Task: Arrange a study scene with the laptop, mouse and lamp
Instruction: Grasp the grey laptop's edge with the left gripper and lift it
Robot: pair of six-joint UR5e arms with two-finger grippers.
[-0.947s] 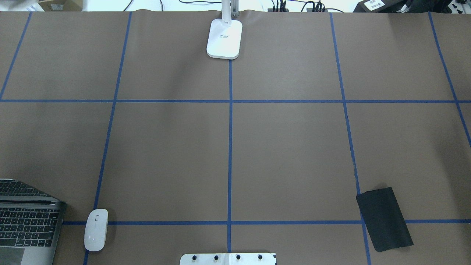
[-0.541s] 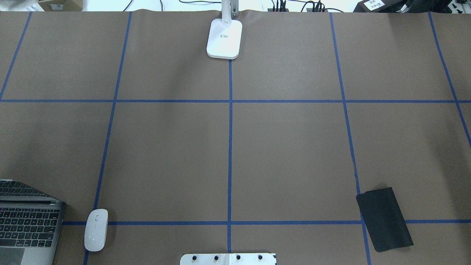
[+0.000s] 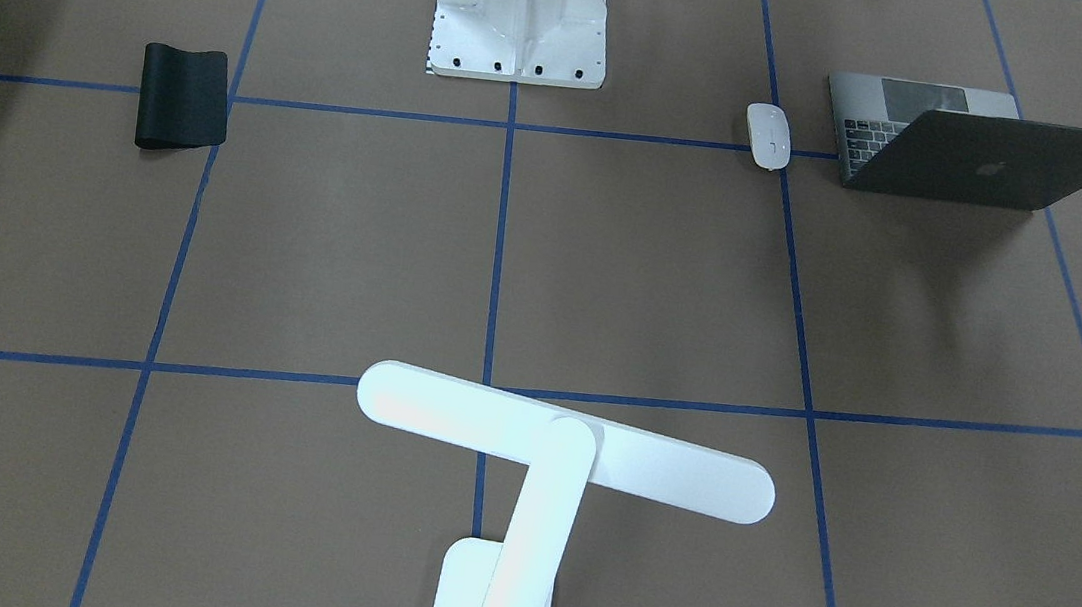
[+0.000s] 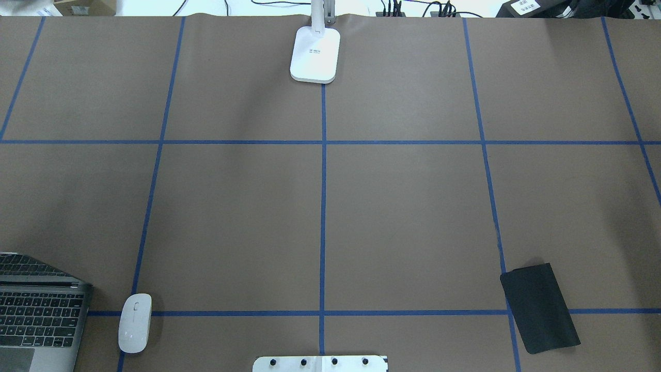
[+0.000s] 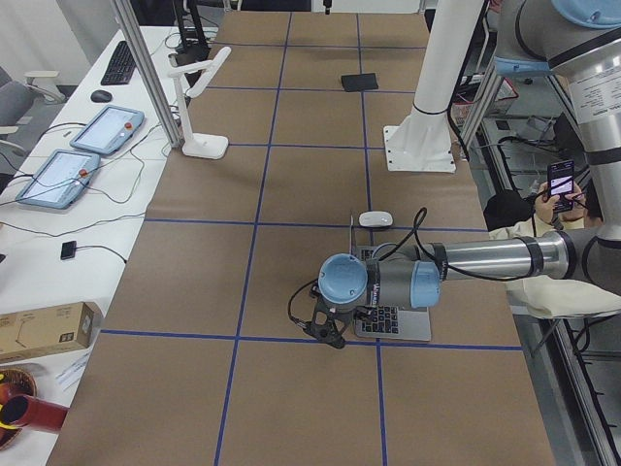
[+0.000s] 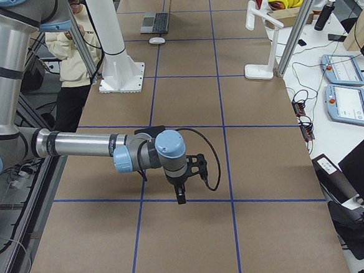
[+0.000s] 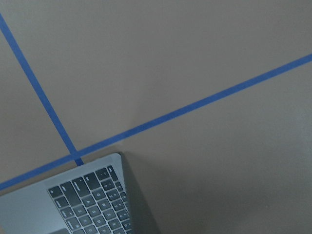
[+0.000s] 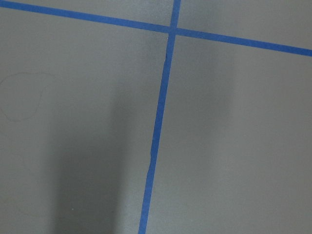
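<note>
The open grey laptop [image 4: 36, 315] sits at the table's near left corner, lid [image 3: 979, 158] raised. Just to its right lies the white mouse [image 4: 135, 323]. Far across the table on the centre line stands the white lamp, its base [image 4: 315, 54] near the far edge and its bar head [image 3: 567, 442] lying crosswise. My left gripper [image 5: 331, 335] points down at the paper just beyond the laptop's [image 5: 393, 316] outer side; it is open. My right gripper [image 6: 180, 196] hangs over bare paper near the black mat; it is open too.
A black mat [image 4: 539, 307] lies at the near right. The white bolted pedestal [image 3: 522, 10] stands at the near middle edge. Blue tape lines grid the brown paper. A person with a phone [image 5: 561, 181] sits behind the robot. Tablets [image 5: 105, 131] lie beyond the far edge.
</note>
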